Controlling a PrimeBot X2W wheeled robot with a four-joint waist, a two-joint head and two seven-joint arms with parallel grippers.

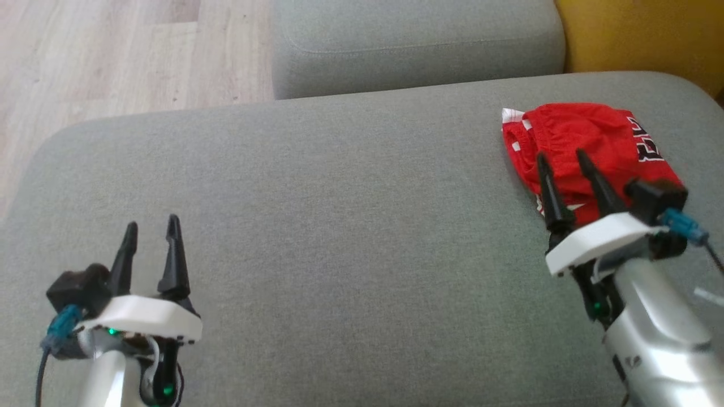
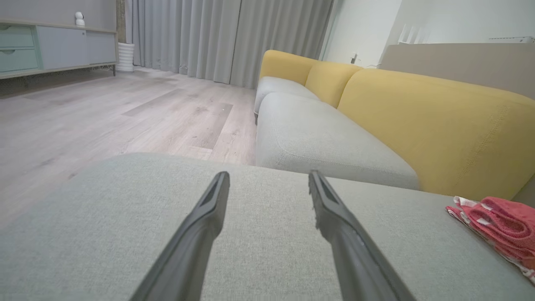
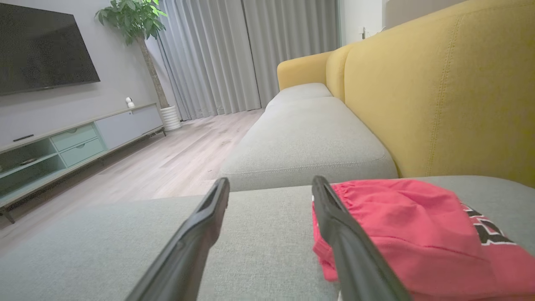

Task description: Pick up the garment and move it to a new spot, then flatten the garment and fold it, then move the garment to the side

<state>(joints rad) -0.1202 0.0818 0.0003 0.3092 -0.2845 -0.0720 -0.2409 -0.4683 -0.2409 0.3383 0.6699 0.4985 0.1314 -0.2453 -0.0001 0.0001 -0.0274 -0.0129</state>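
We see the red garment (image 1: pixel 588 141) lying folded at the far right of the grey seat cushion (image 1: pixel 339 198), close to the yellow backrest (image 3: pixel 439 104). Black lettering (image 1: pixel 647 144) edged in white runs along its right side, but the fold cuts it off and we cannot read it. Our right tool (image 1: pixel 561 155) hangs over the garment's near left edge, fingers spread and holding nothing; we cannot tell whether it touches the cloth. Our left tool (image 1: pixel 153 221) is over the bare cushion at the near left, well apart from the garment, also spread and empty. Pale wooden floor (image 1: pixel 113 56) lies beyond.
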